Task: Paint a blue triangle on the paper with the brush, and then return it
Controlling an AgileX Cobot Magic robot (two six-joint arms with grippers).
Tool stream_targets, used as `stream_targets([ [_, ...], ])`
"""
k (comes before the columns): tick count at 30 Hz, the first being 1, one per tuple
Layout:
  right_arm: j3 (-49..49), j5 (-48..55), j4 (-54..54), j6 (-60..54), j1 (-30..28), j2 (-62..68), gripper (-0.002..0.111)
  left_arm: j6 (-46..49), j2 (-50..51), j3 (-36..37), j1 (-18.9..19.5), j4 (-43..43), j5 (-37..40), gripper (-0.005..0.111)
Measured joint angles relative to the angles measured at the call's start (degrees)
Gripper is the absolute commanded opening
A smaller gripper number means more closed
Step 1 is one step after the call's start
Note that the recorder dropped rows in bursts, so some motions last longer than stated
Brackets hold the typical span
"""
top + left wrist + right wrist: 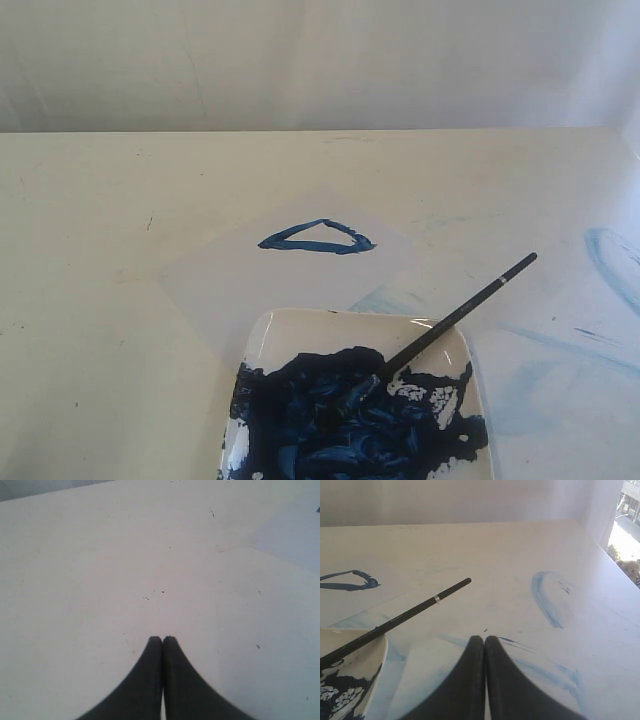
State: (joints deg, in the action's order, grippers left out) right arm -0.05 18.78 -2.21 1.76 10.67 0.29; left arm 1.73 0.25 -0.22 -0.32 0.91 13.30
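On the bench [90, 260], near its middle, the paper [235, 285] is lying turned like a diamond. The blue triangle [318, 238] is sitting on its far half, closed on all three sides as far as I am seeing. On the near side of the sheet the plate [300, 328] seems to be covering the paper's near corner, and the brush [460, 312] is lying across it. Its bristles are sunk in the thick blue paint [330, 425], and its handle is leaning on the plate's rim and sticking out over the bench toward the right arm's side. I am reading that as a sensible put-down: the wet tip is sitting in the dish and off the sheet, and the handle is lying free for a fresh pick-up.

I am watching the right pincer [484, 639] hanging above the bench near the handle, not touching it, jaws pressed fully together and holding nothing. The left pincer [162, 639] is likewise squeezed closed and empty, over bare bench off to its own side, well apart from the wet paint so nothing is getting smudged. Pale blue smears [546, 600] are showing on the bench near the right arm. I am judging the job as finished, or all but.
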Motion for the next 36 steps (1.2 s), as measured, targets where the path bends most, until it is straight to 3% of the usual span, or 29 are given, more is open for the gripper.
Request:
stream_targets([
  [8,0.00,0.00,0.00,0.00,0.00,0.00,0.000,-7.66,0.00,0.00,0.00,-0.24,0.04,0.000],
  [36,0.00,0.00,0.00,0.59,0.00,0.00,0.000,-8.01,0.00,0.00,0.00,-0.24,0.04,0.000],
])
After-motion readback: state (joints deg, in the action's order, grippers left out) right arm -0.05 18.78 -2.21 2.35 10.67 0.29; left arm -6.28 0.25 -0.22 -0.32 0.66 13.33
